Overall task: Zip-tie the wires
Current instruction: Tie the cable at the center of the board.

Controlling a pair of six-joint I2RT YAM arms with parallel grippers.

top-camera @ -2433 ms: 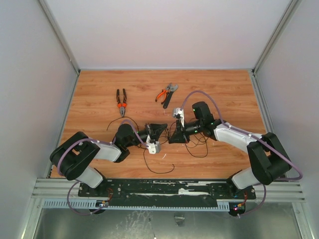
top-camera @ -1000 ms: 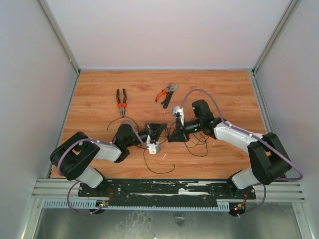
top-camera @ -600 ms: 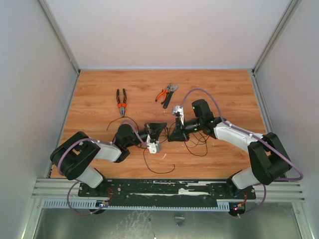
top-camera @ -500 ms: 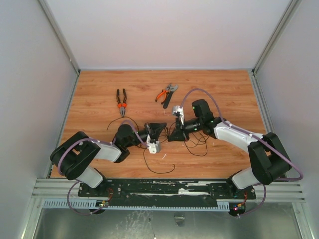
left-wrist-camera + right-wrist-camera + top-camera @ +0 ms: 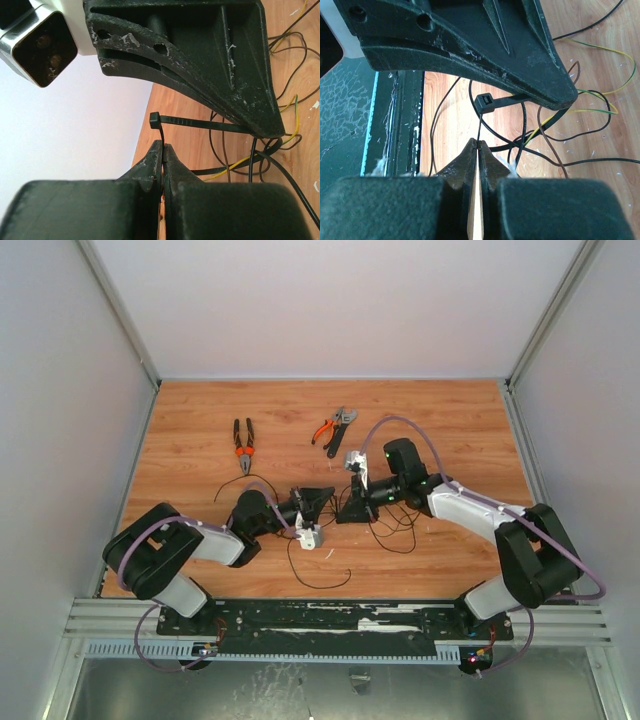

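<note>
The zip tie is a thin black strip with a square head; it also shows in the right wrist view. My left gripper is shut on the strip just below the head. My right gripper is shut on the thin strip leading to the same head. In the top view the left gripper and right gripper meet tip to tip mid-table. The wires, thin black, brown and yellow loops, lie under and right of the grippers, and show in the left wrist view and the right wrist view.
Orange-handled pliers lie at the back left. Orange cutters and a dark tool lie at the back centre. A loose black wire loop trails toward the front edge of the wooden table.
My right gripper has edged slightly to the left, toward the left gripper. The left arm and the wires on the table look unchanged.
</note>
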